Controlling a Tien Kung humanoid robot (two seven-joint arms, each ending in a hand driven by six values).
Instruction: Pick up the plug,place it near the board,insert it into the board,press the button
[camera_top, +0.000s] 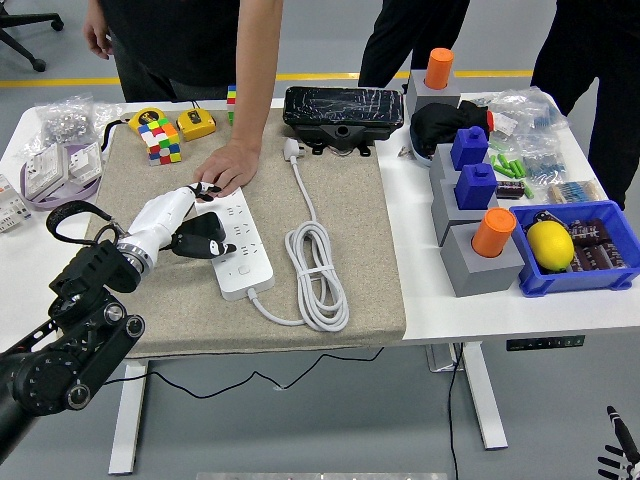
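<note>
The white power strip (243, 256) lies on the beige mat (360, 230), slanting from upper left to lower right. Its white plug (292, 150) rests on the mat near the black box, and the cable (318, 282) lies coiled right of the strip. My left hand (195, 228), white with black fingertips, hovers at the strip's upper left edge. It is open and holds nothing, with the thumb over the sockets. A person's hand (228, 168) presses flat on the strip's far end. Only a tip of my right hand (612, 458) shows at the bottom right corner.
A black box (343, 108) stands behind the plug. A Rubik's cube (160, 140) and a yellow tape measure (196, 124) sit at the mat's far left. Grey blocks with orange and blue pegs (478, 255) and a blue bin (600, 278) holding a lemon fill the right side.
</note>
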